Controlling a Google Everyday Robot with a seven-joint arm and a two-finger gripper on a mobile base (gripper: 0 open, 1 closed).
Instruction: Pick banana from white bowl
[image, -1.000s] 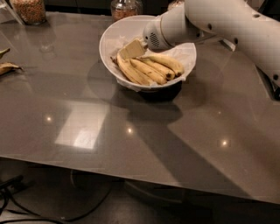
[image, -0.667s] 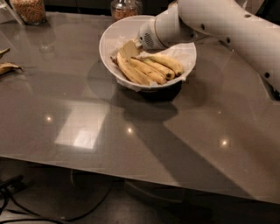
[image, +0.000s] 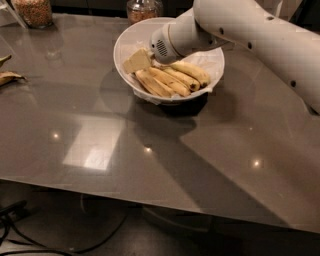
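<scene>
The white bowl (image: 125, 38) stands on the grey table at the back centre, with a crumpled paper lining. Several yellow bananas lie in it side by side. The thickest, most curved banana (image: 193, 72) lies at the back of the pile, toward the bowl's right. My gripper (image: 137, 61), beige at its tip, reaches down from the white arm (image: 240, 30) into the left part of the bowl, just above the left ends of the slimmer bananas (image: 159, 83). It holds nothing that I can see.
Two glass jars of grains stand at the table's far edge, one at the left (image: 34, 11) and one behind the bowl (image: 144, 9). A dark banana peel (image: 8, 76) lies at the left edge. Cables (image: 30, 235) lie on the floor under the front edge.
The gripper and arm have moved a little to the left inside the bowl. The bananas have not moved.
</scene>
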